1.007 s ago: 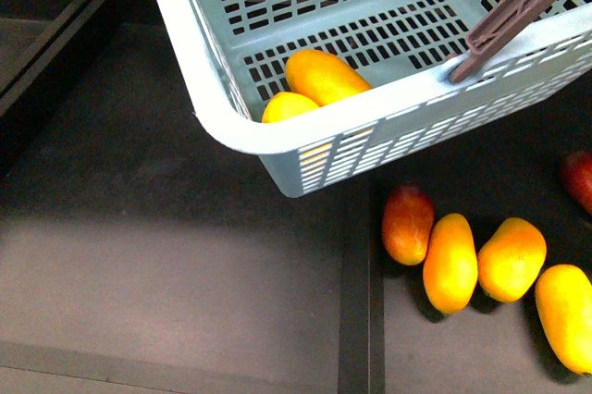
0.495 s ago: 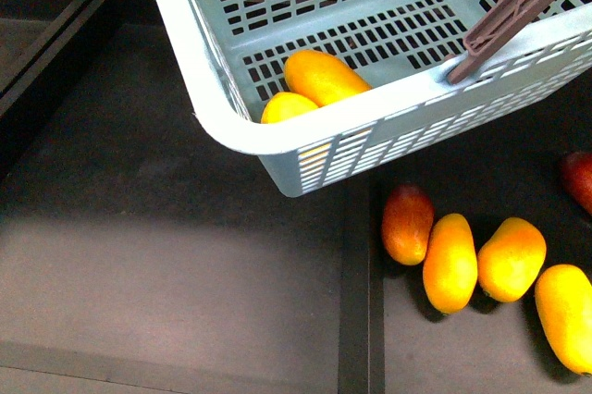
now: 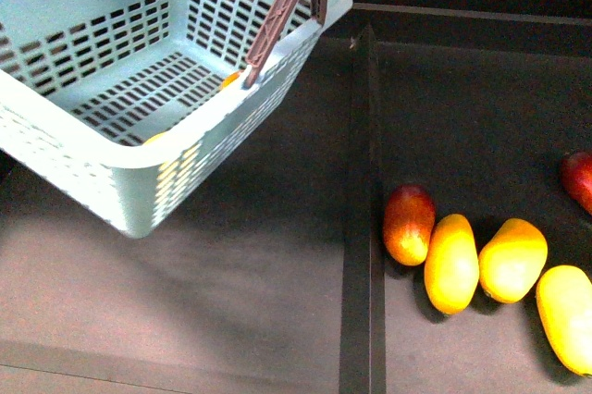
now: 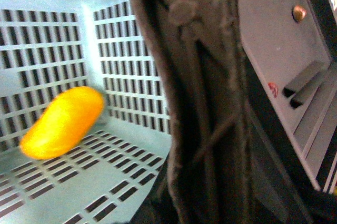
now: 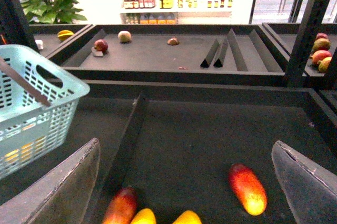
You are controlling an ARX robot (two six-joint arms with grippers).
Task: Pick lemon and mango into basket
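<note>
The light blue-green basket (image 3: 139, 158) hangs tilted at the upper left of the front view, its brown handle (image 3: 282, 15) raised. My left gripper (image 4: 202, 208) is shut on the handle (image 4: 200, 103), and its jaws are dark and mostly hidden. The mango (image 4: 63, 121) lies blurred on the basket floor; in the front view only an orange sliver of it (image 3: 231, 80) shows. A yellow sliver of the lemon (image 3: 155, 138) shows behind the near rim. My right gripper (image 5: 184, 187) is open and empty above the tray of loose mangoes.
On the dark tray at the right lie a red-blushed mango (image 3: 408, 223), three orange-yellow mangoes (image 3: 450, 263) and a red fruit (image 3: 579, 179) at the edge. A raised divider (image 3: 363, 209) splits the trays. The right wrist view shows another red-blushed mango (image 5: 247, 188) and dark shelf posts (image 5: 310, 24).
The basket has swung left and away from the camera, turning so the handle now stands at the top centre. The fruit inside have slid apart and are mostly hidden behind the rim.
</note>
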